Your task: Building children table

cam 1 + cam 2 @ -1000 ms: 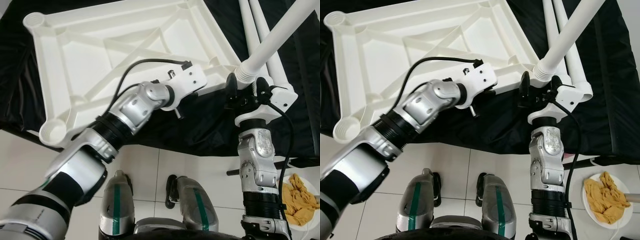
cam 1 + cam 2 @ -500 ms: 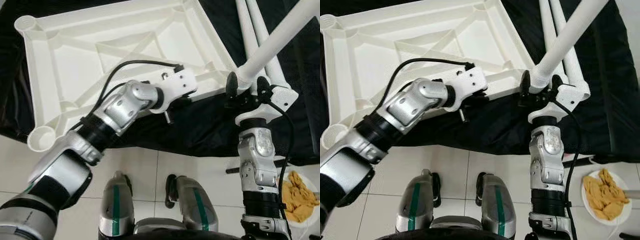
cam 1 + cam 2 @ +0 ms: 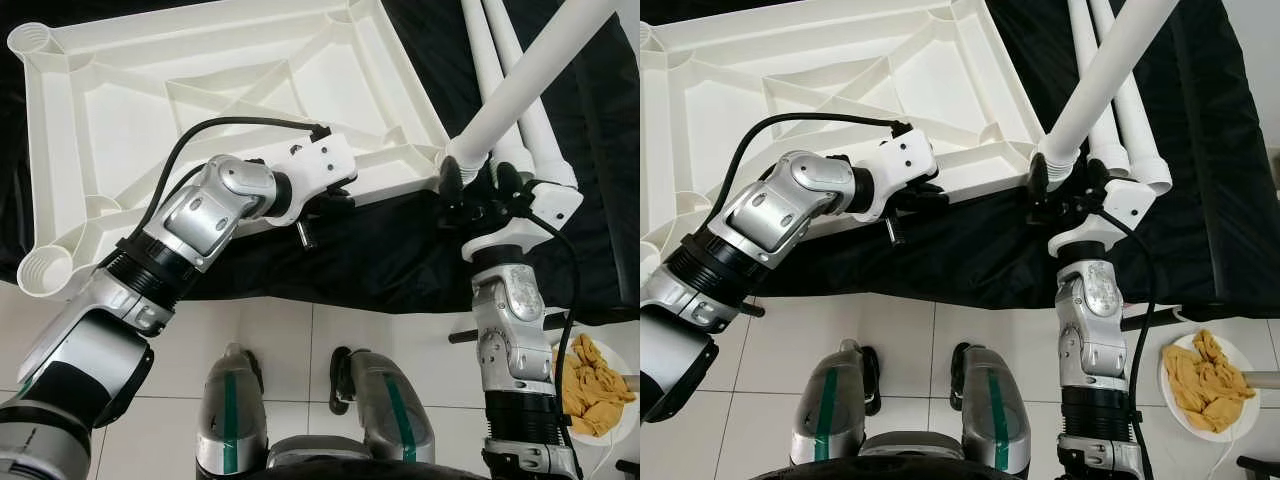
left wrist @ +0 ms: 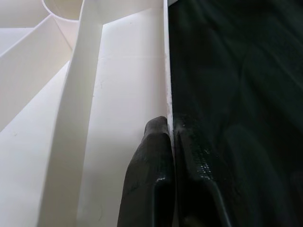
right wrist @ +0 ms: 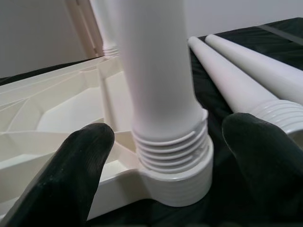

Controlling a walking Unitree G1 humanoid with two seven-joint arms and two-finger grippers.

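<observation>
The white plastic tabletop (image 3: 230, 110) lies upside down on a black cloth (image 3: 400, 250) spread over a table, its ribbed underside facing up and round leg sockets showing at its corners. One white leg (image 3: 520, 85) stands tilted in the socket at the near right corner; in the right wrist view its threaded end (image 5: 173, 151) sits in the socket collar with several thread rings still above the rim. Two more white legs (image 3: 1110, 90) lie side by side on the cloth just beyond that corner, their threaded ends toward the robot.

The right gripper (image 3: 480, 185) is at the base of the standing leg, its two black fingers (image 5: 80, 161) spread apart on either side of the threaded end, with a gap between each finger and the leg. The jaws are open and hold nothing.

The left gripper (image 3: 335, 200) is at the near edge of the tabletop, left of the standing leg. In the left wrist view its fingers (image 4: 151, 170) are pressed together on the thin rim of the tabletop, one on the white inner side and one on the cloth side, so the jaws are clamped on the edge.

Near the robot's right foot, on the white tiled floor (image 3: 290, 330), a white plate (image 3: 1175, 395) carries a crumpled yellow cloth (image 3: 1205, 380).
</observation>
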